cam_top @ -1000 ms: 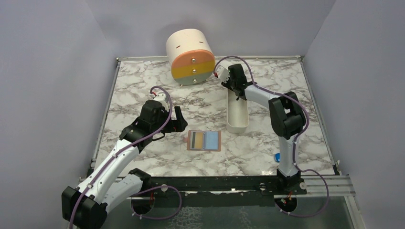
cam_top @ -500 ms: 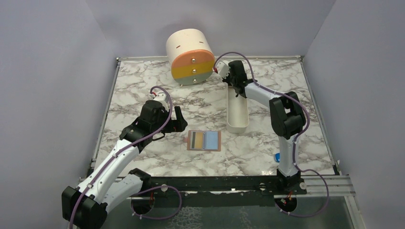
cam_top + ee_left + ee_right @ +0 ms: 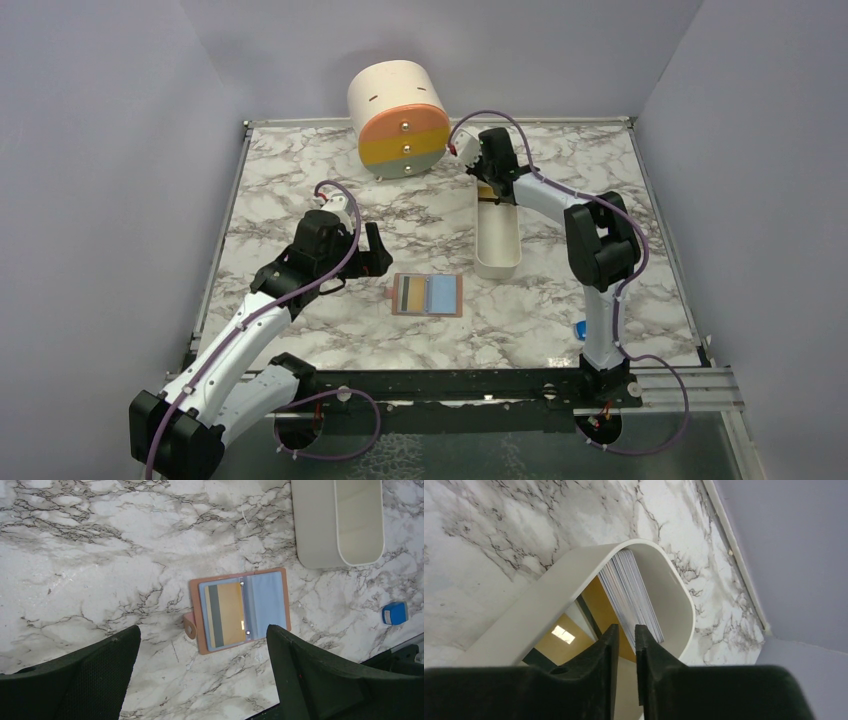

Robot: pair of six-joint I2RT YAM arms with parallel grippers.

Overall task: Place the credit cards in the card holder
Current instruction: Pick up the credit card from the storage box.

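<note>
Step in hand, as we judge it: picking a card.
- Right gripper [image 3: 626, 635]: jaws a slit apart over the cards [image 3: 629, 587] standing at the far end of the tray [image 3: 549, 582]. We cannot tell if one is pinched.
- Left gripper [image 3: 203, 630]: wide open, empty, above the holder [image 3: 240, 607].
- Holder: open flat by the near edge of the worktop [image 3: 300, 180].
- Next: lift one card only.

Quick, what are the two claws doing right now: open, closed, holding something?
Left gripper: wide open, holding nothing.
Right gripper: nearly closed at the credit cards in the white tray; whether it grips one cannot be told.
</note>
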